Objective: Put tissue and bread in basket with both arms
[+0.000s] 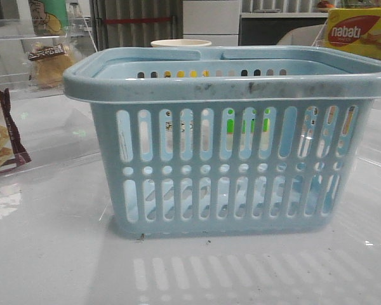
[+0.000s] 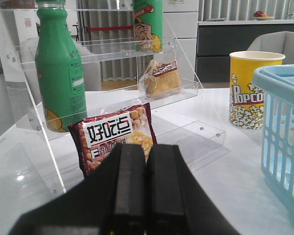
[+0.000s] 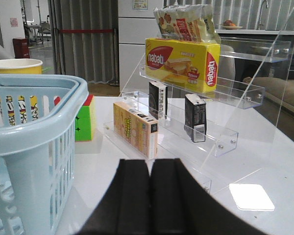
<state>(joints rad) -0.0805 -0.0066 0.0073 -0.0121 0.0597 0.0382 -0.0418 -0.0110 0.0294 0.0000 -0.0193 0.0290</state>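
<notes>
The basket point(image 1: 228, 136) stands at the centre of the front view, close to the camera, and nothing can be made out inside it through the slots. The bread point(image 2: 160, 78) sits on the middle tier of a clear acrylic shelf point(image 2: 183, 90) on the left side; in the left wrist view it lies at about twelve o'clock from the left gripper point(image 2: 146, 188), well apart from it, with a maroon-edged cracker packet point(image 2: 112, 137) standing between them, just past the fingertips. The same packet of bread shows dimly at ten o'clock of the basket in the front view. The left gripper's jaws are pressed together with nothing between them. The right gripper point(image 3: 149, 188) is likewise closed and empty. From it, a black pack point(image 3: 195, 117) with pale print stands upright on a lower tier of the right-hand rack at about one o'clock; a second dark pack point(image 3: 158, 99) stands at twelve o'clock farther back on the same tier, and which of the two is the tissue cannot be told for sure, though the nearer one seems likelier. The bread will probably be light and soft, its film slippery and crinkly, so a firm squeeze would crush it; a hold across the packet's narrow width, below the dark label band, looks safest. The tissue pack should be light and yielding but regular in shape, and pinching its two broad faces ought to hold well. Both shelves have raised front lips, so each item likely needs a lift before it is drawn out.
</notes>
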